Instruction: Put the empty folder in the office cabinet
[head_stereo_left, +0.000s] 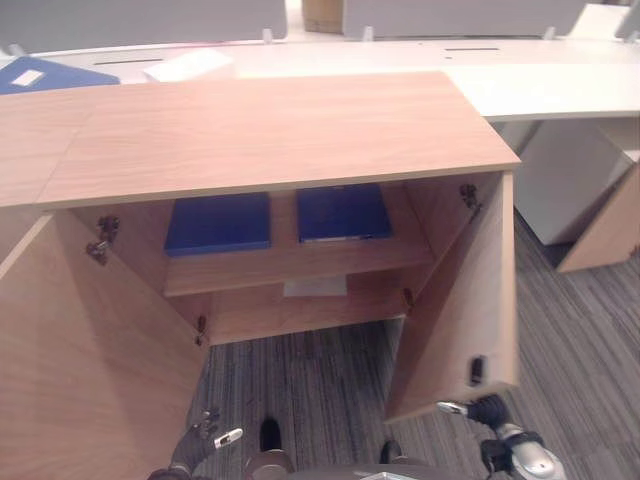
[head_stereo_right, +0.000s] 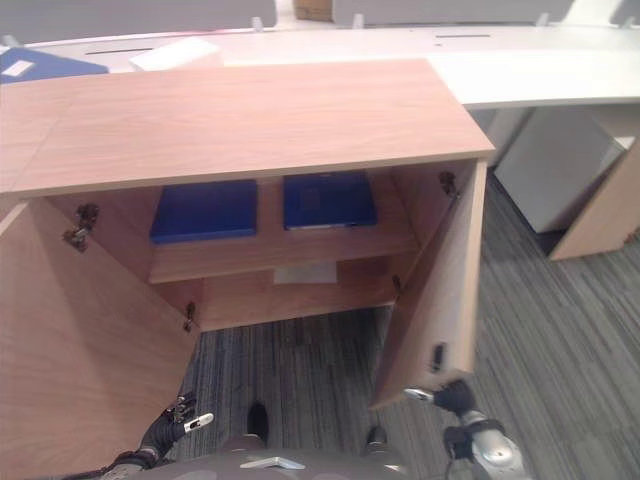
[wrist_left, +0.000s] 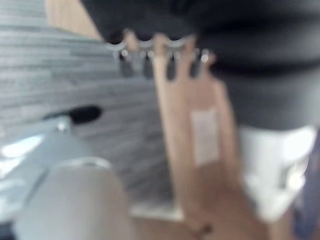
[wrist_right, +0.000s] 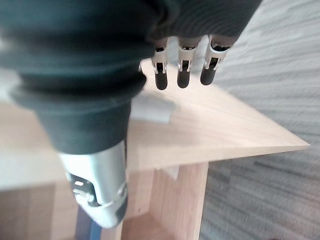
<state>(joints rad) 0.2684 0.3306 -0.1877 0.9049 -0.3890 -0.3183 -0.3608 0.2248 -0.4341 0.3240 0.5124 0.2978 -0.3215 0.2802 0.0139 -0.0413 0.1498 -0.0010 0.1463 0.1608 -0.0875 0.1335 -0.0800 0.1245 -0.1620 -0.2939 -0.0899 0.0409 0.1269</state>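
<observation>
Cabinet (head_stereo_left: 270, 130) stands open, both doors swung out. Two blue folders lie flat on the upper shelf (head_stereo_left: 290, 262): left folder (head_stereo_left: 218, 222), right folder (head_stereo_left: 342, 211), side by side, apart. Can't tell which one is the task's empty folder — either way it looks shelved already.

Left hand (head_stereo_left: 205, 432) sits low by the left door (head_stereo_left: 80, 350), fingers relaxed and straight, holding nothing. Right hand (head_stereo_right: 450, 397) is just below the bottom corner of the right door (head_stereo_left: 462, 300); in the right wrist view the fingers (wrist_right: 182, 70) hang straight over the door's edge, nothing gripped.

Risks, my read: if doors get shut next, right hand is v. close to the door corner — could snag or knock it. Right folder's front edge reaches almost to the shelf lip; a hard door swing or bump might shift it.

Materials: cabinet is smooth light wood-grain laminate w/ metal hinges; folders flat, rigid-looking, matte blue rectangles. White paper sheet (head_stereo_left: 315, 287) on the lower level. Floor is striped grey carpet (head_stereo_left: 300, 380) — low pile.
</observation>
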